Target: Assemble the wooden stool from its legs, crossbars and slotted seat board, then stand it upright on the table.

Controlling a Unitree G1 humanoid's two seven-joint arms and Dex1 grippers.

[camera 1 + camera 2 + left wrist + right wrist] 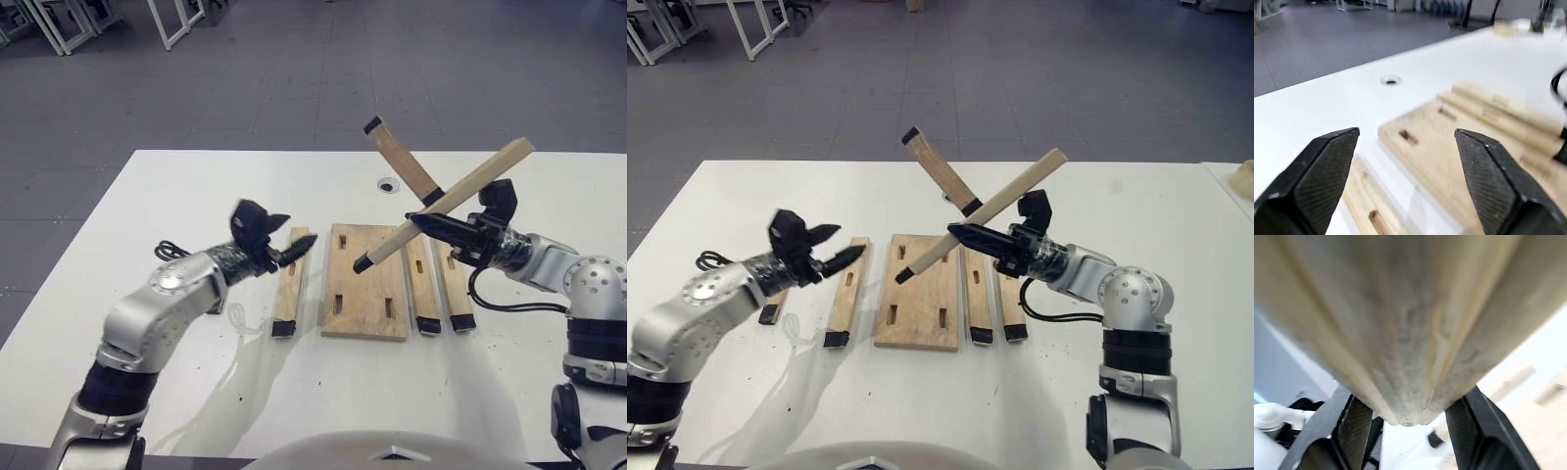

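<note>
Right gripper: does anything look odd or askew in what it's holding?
Yes. The right gripper holds two wooden pieces meeting in a T, tilted in the air above the seat board. Whether they are properly joined cannot be told.

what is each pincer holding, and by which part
Right pincer: two wooden pieces meeting in a T, gripped near where they meet. Left pincer: open, holding nothing.
</note>
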